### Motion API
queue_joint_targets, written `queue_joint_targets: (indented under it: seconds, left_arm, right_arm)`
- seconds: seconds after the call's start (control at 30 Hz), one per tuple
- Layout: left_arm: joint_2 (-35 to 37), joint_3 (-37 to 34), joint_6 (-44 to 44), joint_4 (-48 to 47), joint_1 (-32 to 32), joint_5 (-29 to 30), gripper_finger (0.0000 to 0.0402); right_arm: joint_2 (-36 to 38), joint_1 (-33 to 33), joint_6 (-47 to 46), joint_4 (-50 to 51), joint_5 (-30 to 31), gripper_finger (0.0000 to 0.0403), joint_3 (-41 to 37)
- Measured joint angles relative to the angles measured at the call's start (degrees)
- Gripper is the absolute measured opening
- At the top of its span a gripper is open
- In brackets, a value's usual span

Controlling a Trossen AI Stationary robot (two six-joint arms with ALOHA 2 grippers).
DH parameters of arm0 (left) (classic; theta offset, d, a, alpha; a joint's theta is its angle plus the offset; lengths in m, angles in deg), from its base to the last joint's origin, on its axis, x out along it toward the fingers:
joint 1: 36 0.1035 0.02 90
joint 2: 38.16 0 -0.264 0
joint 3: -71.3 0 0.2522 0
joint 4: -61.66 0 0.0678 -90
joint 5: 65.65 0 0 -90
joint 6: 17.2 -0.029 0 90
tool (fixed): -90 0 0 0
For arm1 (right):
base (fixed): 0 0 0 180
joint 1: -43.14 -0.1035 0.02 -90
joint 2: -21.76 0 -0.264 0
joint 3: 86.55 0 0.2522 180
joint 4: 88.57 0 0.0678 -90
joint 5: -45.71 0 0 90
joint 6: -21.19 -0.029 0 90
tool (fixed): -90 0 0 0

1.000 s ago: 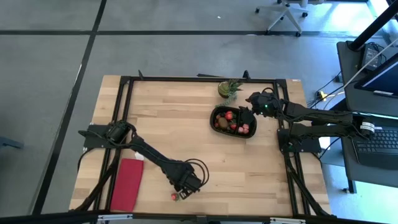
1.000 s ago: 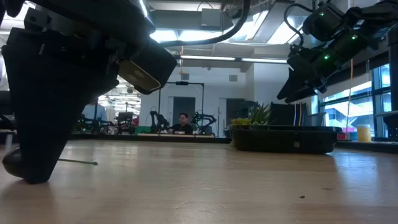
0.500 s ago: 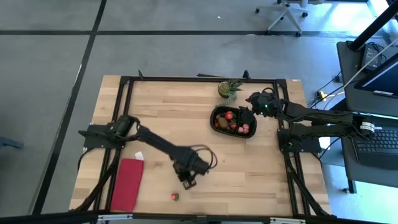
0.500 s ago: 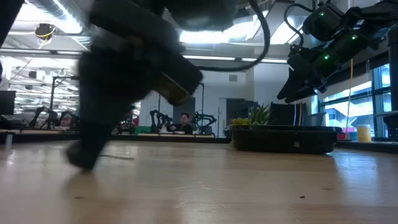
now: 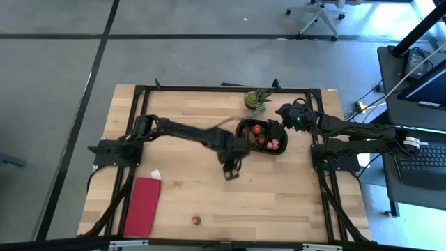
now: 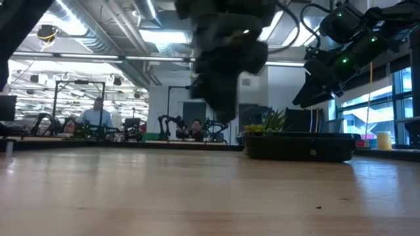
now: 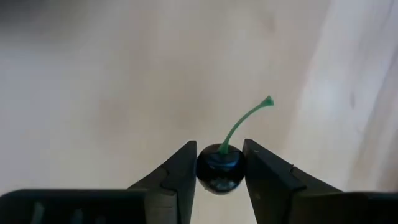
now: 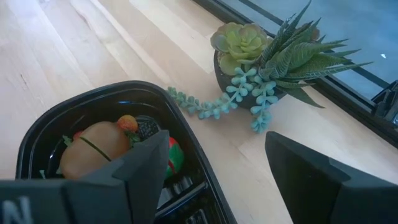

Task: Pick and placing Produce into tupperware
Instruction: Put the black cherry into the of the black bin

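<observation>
My dark left gripper [image 7: 219, 177] clamps a glossy black cherry [image 7: 219, 172] with a green stem, over the pale wood table [image 5: 181, 132]; beside it, red produce [image 5: 256, 130] fills the black tupperware [image 5: 242, 129].

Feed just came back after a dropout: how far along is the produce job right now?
Done: several produce pieces already lie in the black tupperware. In hand: the left gripper is shut on a dark cherry with a green stem, beside the tupperware's near edge. Left: dropping that cherry in, then fetching the small red piece near the table's front edge. The right gripper hangs open over the tupperware's far end.
</observation>
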State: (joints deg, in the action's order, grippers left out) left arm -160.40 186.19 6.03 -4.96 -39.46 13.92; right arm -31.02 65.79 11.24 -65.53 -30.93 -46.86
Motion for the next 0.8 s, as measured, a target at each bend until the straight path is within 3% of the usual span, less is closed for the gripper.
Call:
queue_joint_targets:
  seconds: [0.17, 0.33, 0.53, 0.8]
  left_arm:
    - [0.1, 6.8, -11.4, 6.2, 4.6, 6.5, 0.0109]
    - [0.1, 7.8, -18.9, 21.9, 8.9, 5.0, 0.0099]
    - [-0.6, 4.7, -19.5, 29.5, 13.3, 3.3, 0.0121]
    - [-1.4, -3.1, -18.9, 37.6, 15.6, 3.4, 0.0107]
  right_arm:
    - [0.0, 0.0, -0.1, -0.1, 0.0, 0.0268, 0.0]
    - [0.0, 0.0, -0.3, -0.5, 0.1, 0.0268, 0.0]
    - [0.0, 0.0, -0.3, -0.6, 0.1, 0.0268, 0.0]
    - [0.0, 0.0, 0.0, -0.3, 0.2, 0.0268, 0.0]
